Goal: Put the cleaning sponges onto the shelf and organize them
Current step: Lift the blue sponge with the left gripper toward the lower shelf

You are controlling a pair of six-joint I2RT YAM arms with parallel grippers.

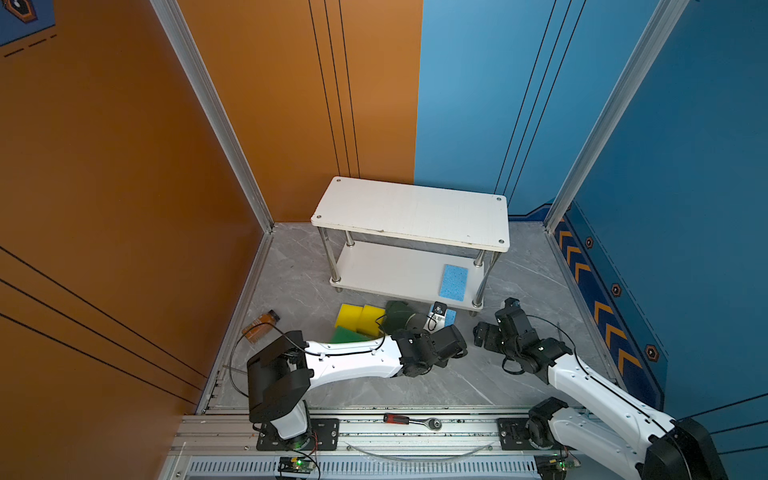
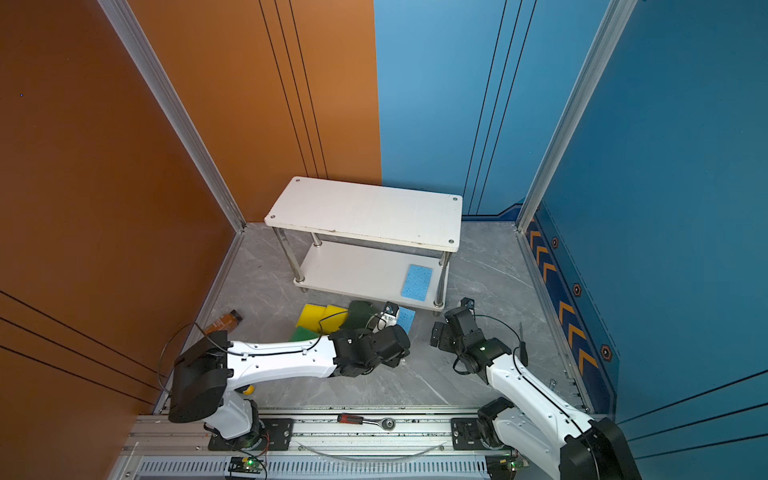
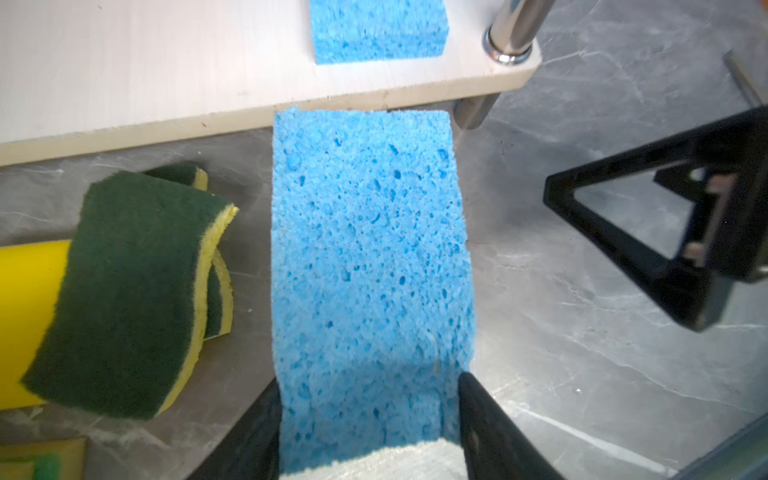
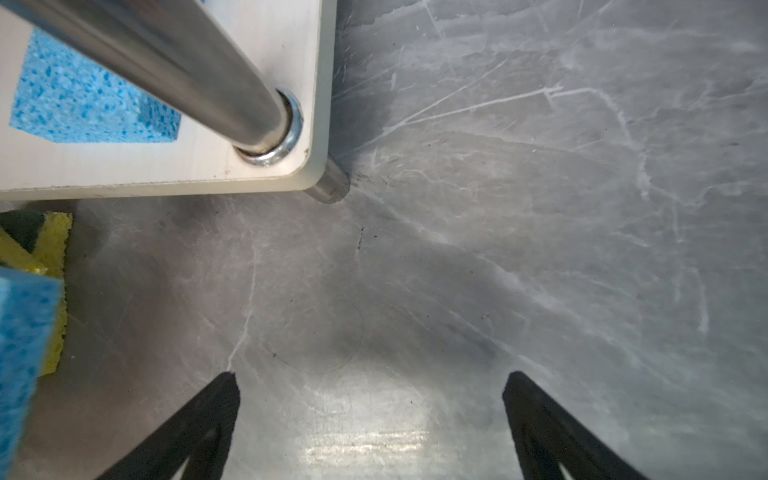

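Grip status: left gripper (image 3: 370,384) clamped on the near end of the held blue sponge (image 3: 370,249), whose far end lies at the front edge of the shelf (image 3: 166,83). Right gripper (image 4: 370,380) jaws apart over the floor (image 4: 498,249), empty. Placing step in hand; the next move likely needs lift and advance beside the shelved blue sponge (image 3: 378,29).

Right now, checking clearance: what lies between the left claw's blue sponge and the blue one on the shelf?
Only a bare strip of the shelf's lower board, shown in the left wrist view.
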